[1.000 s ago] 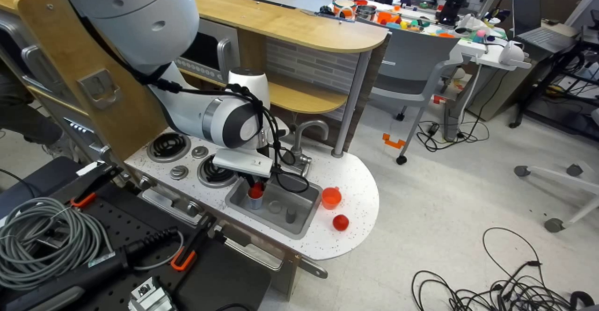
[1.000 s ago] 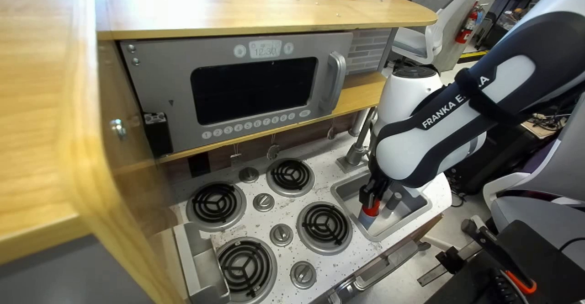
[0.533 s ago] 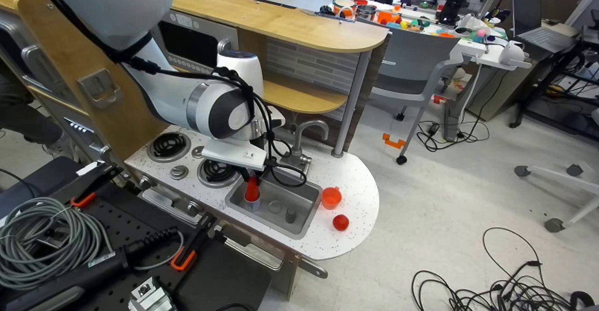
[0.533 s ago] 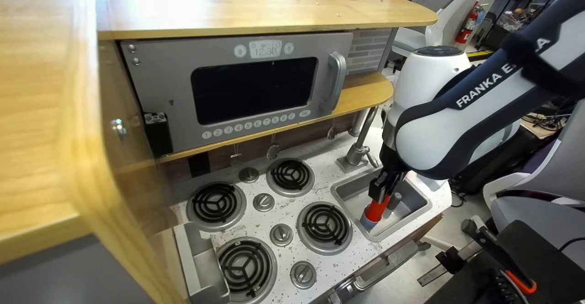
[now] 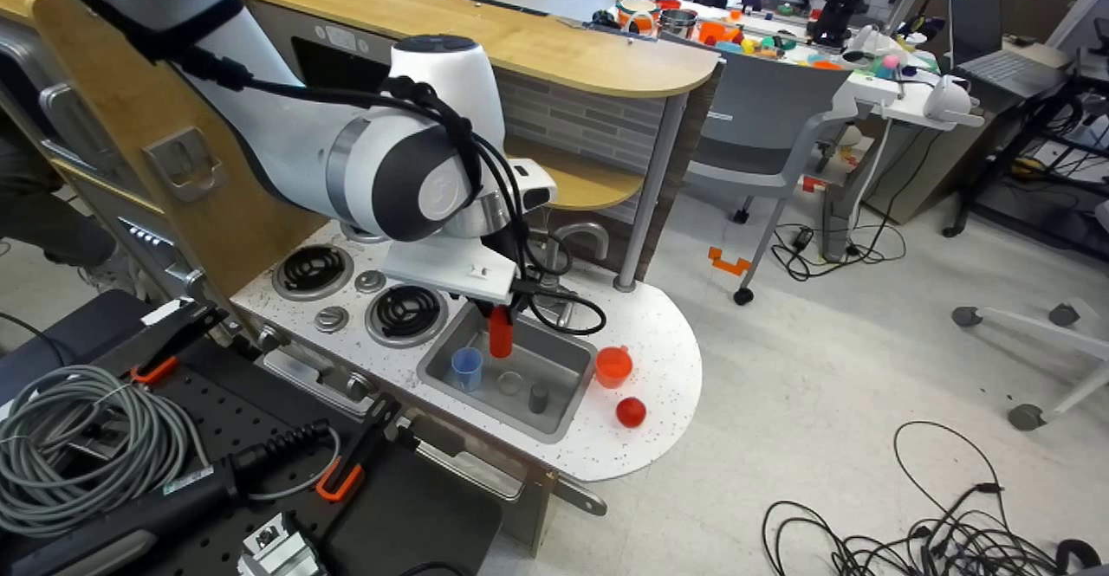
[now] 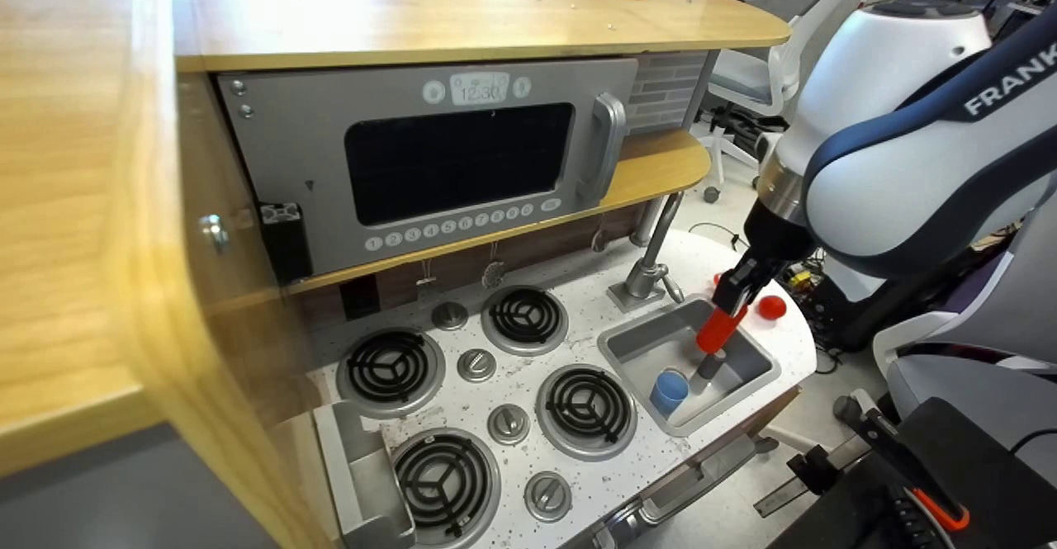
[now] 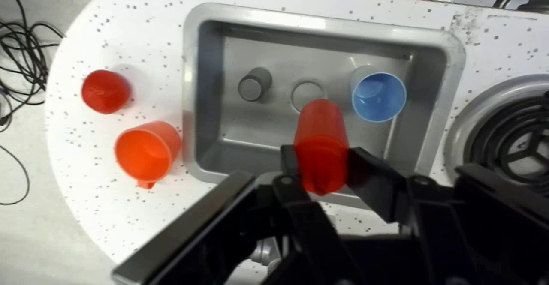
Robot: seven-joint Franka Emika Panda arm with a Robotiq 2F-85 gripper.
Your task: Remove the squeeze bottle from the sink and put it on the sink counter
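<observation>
The red squeeze bottle (image 7: 321, 130) hangs in my gripper (image 7: 322, 161), which is shut on its upper end in the wrist view. Both black fingers press its sides, and it points down at a tilt. In both exterior views the bottle (image 5: 501, 333) (image 6: 717, 333) is held above the sink. The grey sink (image 7: 190, 105) (image 5: 567, 359) is set in the white speckled sink counter (image 7: 154, 49). A blue cup (image 7: 379, 96) stands in the sink, apart from the bottle; it also shows in an exterior view (image 6: 670, 390).
An orange cup (image 7: 148, 150) and a red ball-like object (image 7: 106, 91) sit on the counter beside the sink. A grey post (image 7: 256, 83) stands up from the sink floor. The faucet (image 6: 655, 256) rises behind the sink. A stove burner (image 7: 527, 143) lies on the opposite side.
My gripper has lifted the red bottle up out of the blue cup and moved it away from the stove, over the middle of the sink. The blue cup stays in the sink.
</observation>
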